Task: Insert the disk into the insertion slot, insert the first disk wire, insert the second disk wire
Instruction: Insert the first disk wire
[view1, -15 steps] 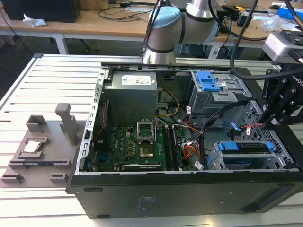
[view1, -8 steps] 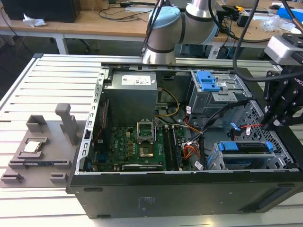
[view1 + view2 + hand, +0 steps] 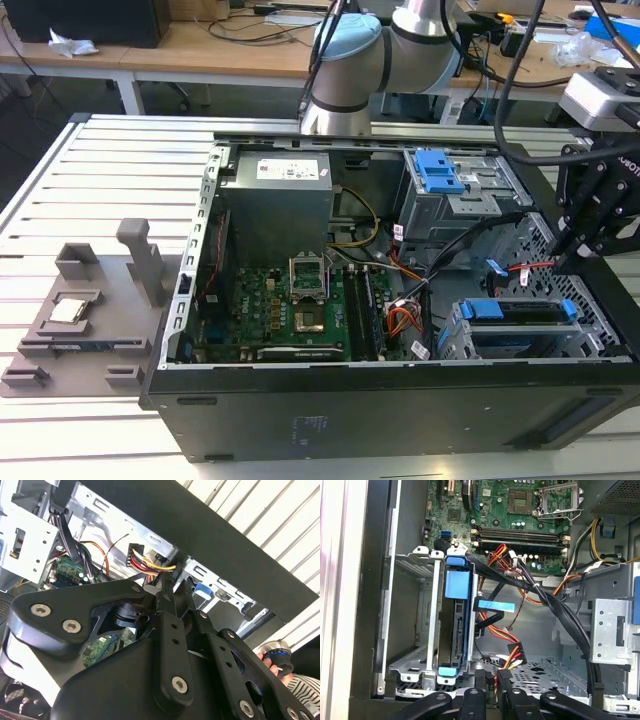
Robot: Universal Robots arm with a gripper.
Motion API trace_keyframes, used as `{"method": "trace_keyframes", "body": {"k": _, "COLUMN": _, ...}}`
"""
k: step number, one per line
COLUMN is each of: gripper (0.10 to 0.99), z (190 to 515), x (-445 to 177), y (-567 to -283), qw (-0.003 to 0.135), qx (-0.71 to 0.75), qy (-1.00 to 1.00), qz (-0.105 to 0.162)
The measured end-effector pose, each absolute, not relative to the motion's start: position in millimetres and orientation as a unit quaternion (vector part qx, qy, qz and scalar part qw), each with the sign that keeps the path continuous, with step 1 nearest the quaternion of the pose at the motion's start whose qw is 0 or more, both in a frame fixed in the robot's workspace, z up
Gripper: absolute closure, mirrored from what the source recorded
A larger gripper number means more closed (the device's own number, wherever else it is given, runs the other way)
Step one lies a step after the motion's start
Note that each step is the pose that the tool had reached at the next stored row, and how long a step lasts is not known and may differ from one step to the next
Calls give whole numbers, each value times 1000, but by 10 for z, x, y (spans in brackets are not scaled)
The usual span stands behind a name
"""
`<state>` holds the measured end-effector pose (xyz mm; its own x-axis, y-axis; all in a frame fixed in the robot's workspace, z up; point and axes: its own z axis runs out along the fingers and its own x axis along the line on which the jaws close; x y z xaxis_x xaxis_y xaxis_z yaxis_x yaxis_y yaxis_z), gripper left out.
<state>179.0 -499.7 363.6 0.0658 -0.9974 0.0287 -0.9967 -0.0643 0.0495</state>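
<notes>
The disk [image 3: 455, 622] sits in the slot [image 3: 412, 662]. Just beside it, the end effector [image 3: 490, 679], fingers narrow, grips a wire [image 3: 512, 652] plug.

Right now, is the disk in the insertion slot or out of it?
In. In the first wrist view the disk with its blue caddy sits inside the insertion slot of the silver cage.

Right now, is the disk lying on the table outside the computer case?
No, in the first wrist view the blue-framed disk sits inside the insertion slot.
</notes>
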Motion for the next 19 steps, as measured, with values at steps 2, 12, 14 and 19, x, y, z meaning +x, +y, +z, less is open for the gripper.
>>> {"method": "trace_keyframes", "body": {"k": 2, "gripper": 847, "z": 3625, "x": 1798, "y": -4981, "qw": 30, "qx": 731, "qy": -682, "qz": -4}}
{"method": "trace_keyframes", "body": {"k": 12, "gripper": 847, "z": 3541, "x": 1844, "y": -4947, "qw": 45, "qx": 738, "qy": -674, "qz": 10}}
{"method": "trace_keyframes", "body": {"k": 14, "gripper": 847, "z": 3540, "x": 1844, "y": -4947, "qw": 45, "qx": 738, "qy": -674, "qz": 10}}
{"method": "trace_keyframes", "body": {"k": 19, "gripper": 914, "z": 3541, "x": 1844, "y": -4947, "qw": 46, "qx": 738, "qy": -674, "qz": 10}}
